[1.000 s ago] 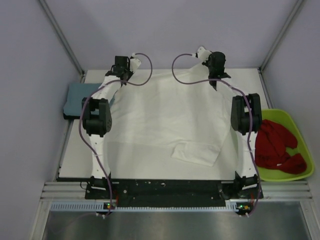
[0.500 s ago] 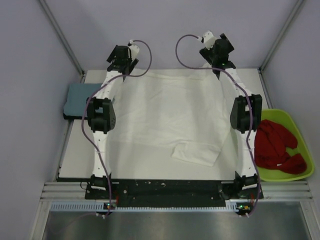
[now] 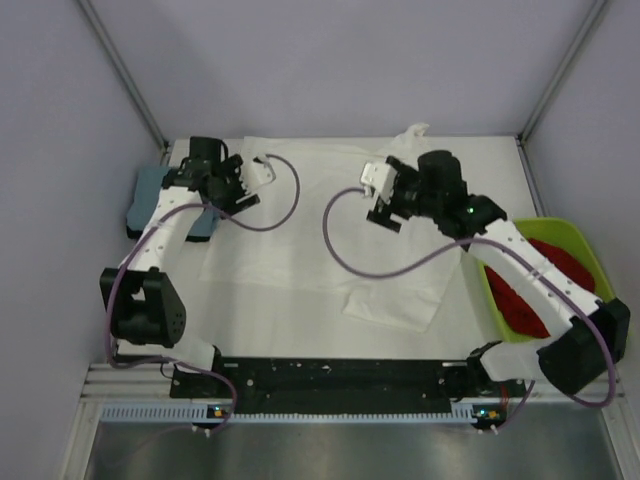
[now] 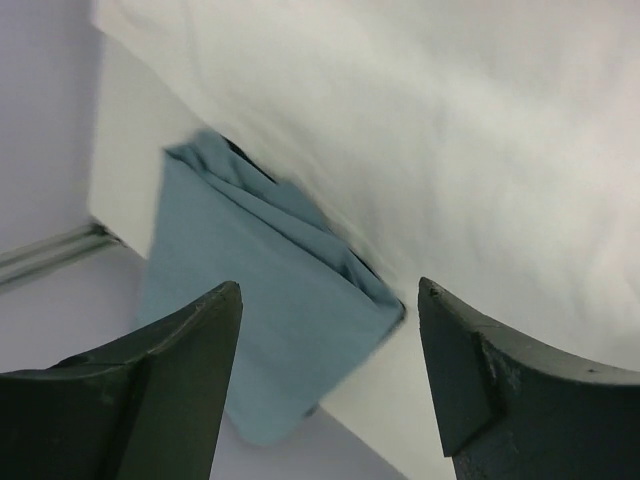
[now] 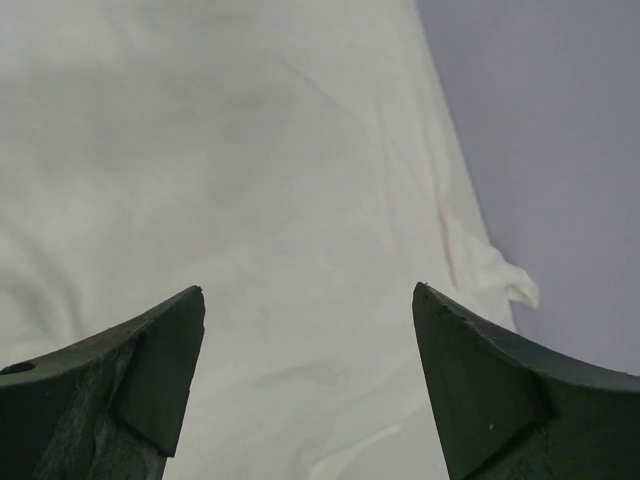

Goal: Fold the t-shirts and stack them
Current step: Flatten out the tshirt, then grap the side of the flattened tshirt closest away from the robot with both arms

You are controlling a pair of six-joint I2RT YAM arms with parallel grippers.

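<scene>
The big white t-shirt point(image 3: 320, 230) lies spread out flat on the worktop point(image 3: 280, 325). It covers most of the middle and reaches the far edge. One loose flap points to the near edge. The blue-grey t-shirt point(image 3: 150, 200) is folded up at the left edge, and the white one's side just reaches it.

The left claw point(image 4: 328, 300) hangs over the far left corner, above the spot where the two shirts meet. Its fingers are apart and hold nothing. The right claw point(image 5: 308, 290) hangs over the middle of the white shirt. Its fingers are apart too, with nothing in them.

At the right edge sits a green bin point(image 3: 570, 230) with a red cloth point(image 3: 565, 262) inside.

I think the step now is to start folding the white shirt. Next, each claw likely needs to go down to an edge of it, pinch only the top cloth, and bring that side over neatly. The left claw should take care not to grab the blue-grey shirt as well.
</scene>
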